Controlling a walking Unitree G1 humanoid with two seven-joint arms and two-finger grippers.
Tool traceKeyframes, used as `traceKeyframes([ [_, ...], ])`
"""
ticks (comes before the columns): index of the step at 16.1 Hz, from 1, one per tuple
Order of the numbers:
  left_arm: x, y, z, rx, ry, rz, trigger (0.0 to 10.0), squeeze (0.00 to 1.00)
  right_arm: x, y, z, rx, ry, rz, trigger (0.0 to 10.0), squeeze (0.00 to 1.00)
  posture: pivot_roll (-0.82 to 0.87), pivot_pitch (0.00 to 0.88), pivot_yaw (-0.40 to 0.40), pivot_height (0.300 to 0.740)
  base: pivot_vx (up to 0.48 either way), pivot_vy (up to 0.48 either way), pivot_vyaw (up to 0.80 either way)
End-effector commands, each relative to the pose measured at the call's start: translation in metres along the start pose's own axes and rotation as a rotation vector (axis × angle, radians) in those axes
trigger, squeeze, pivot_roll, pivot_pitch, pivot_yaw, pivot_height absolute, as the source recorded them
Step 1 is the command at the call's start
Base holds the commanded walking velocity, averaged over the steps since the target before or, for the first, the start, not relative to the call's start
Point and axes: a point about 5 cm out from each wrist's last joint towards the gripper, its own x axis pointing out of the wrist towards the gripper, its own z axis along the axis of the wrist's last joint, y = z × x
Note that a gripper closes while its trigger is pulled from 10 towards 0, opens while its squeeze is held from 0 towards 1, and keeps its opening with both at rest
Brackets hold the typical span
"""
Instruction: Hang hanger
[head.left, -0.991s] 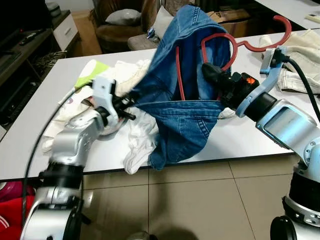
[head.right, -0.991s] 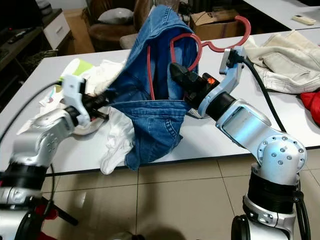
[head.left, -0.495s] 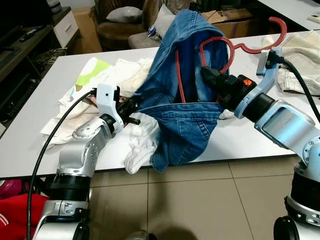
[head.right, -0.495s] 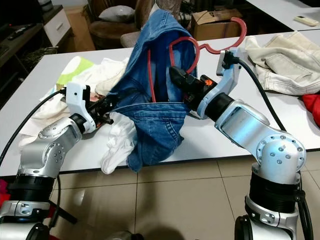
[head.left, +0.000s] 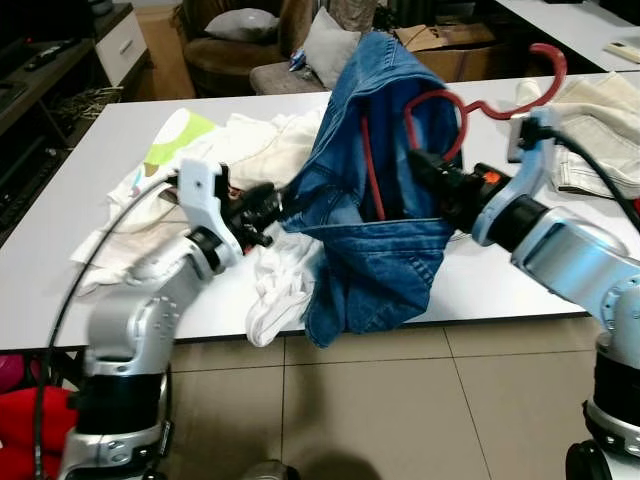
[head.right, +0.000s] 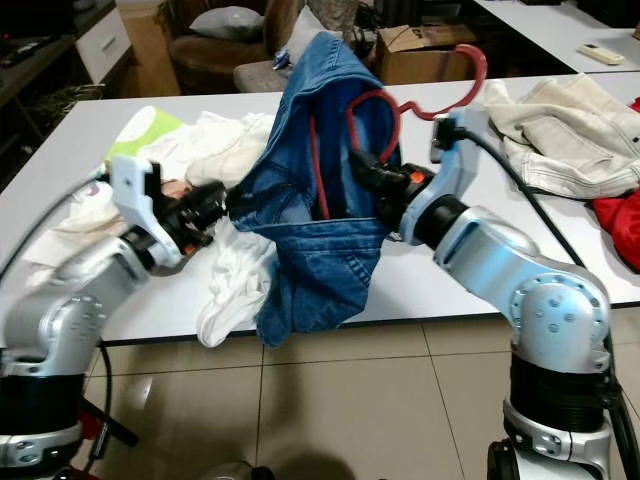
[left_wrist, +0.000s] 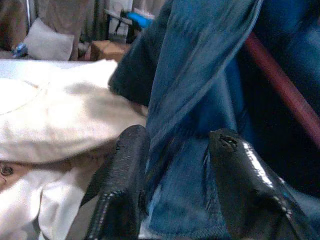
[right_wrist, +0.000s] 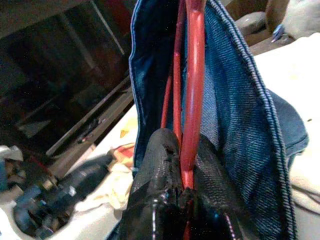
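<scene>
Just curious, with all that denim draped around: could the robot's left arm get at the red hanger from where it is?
Probably not directly: the left tool is open around the denim garment's edge, and that fabric wraps the red hanger.

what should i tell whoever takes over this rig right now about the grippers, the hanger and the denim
Right gripper: shut on the red plastic hanger, holding it up above the white table.
Left gripper: its fingers straddle a fold of the blue denim garment, at the garment's left edge; they are open, not pinching it.
Garment: draped over the hanger, bunched, its lower part hanging past the table's front edge. The hanger's hook sticks out bare.
Around it: white clothes by the left arm, a cream jacket on the right.
Done: hanger inside the garment, lifted.
Left: straighten the denim and hang the hanger on something.
</scene>
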Motion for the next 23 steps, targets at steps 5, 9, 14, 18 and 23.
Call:
traceKeyframes([
  [5, -0.029, 0.019, 0.024, 0.079, -0.047, 0.294, 10.0, 1.0, 0.001, 0.014, 0.017, -0.038, -0.075, 0.069, 10.0, 0.0, -0.1, 0.0, 0.05, 0.74, 0.0, 0.0, 0.0],
  [9, -0.042, -0.009, -0.001, 0.051, -0.039, 0.295, 10.0, 1.0, -0.008, 0.034, 0.025, -0.104, -0.113, 0.12, 10.0, 0.0, -0.1, 0.0, 0.081, 0.74, 0.0, -0.2, 0.0],
  [14, -0.045, -0.01, -0.006, 0.049, -0.04, 0.361, 10.0, 1.0, -0.011, 0.049, 0.021, -0.143, -0.088, 0.203, 10.0, 0.0, -0.09, 0.0, 0.092, 0.74, 0.0, -0.48, 0.0],
  [18, -0.046, -0.01, -0.011, 0.08, -0.02, 0.393, 10.0, 1.0, -0.013, 0.05, 0.012, -0.146, -0.046, 0.225, 10.0, 0.0, -0.08, 0.0, 0.091, 0.74, 0.0, -0.48, 0.48],
  [23, -0.045, -0.006, -0.008, 0.042, -0.053, 0.428, 10.0, 1.0, -0.014, 0.054, 0.009, -0.156, -0.035, 0.269, 10.0, 0.0, -0.08, 0.0, 0.089, 0.74, 0.0, -0.219, 0.8],
])
